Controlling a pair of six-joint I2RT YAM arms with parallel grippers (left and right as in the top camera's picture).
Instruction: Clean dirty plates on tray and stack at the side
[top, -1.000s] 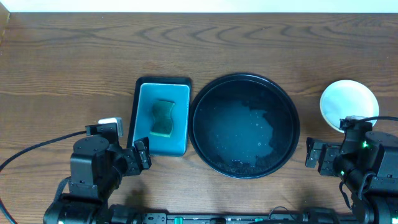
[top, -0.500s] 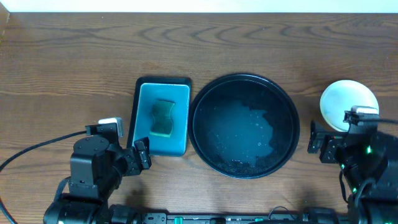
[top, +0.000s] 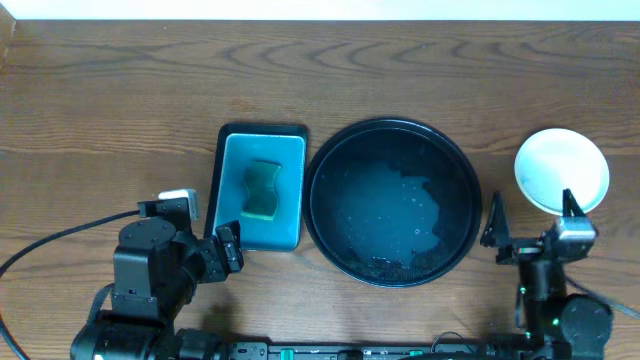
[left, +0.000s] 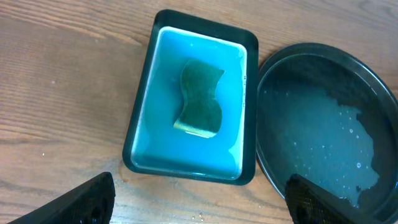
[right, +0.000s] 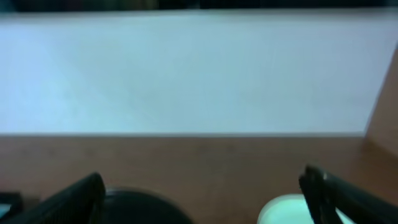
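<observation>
Only the overhead view gives the whole layout. The tray, wet inside, lies at mid-frame on the table. A teal tray holding a sponge is just beside it on the left. A pale plate is seen at the right, apart from the tray; whether others lie under it cannot be told.

The left wrist view shows the sponge's waisted outline. The right wrist view is blurred and level, and a white wall is shown.

The left gripper is held at lower left, angled down, fingers spread wide and empty. The right gripper is held below the plate, pointed up-frame, fingers wide apart and empty.
</observation>
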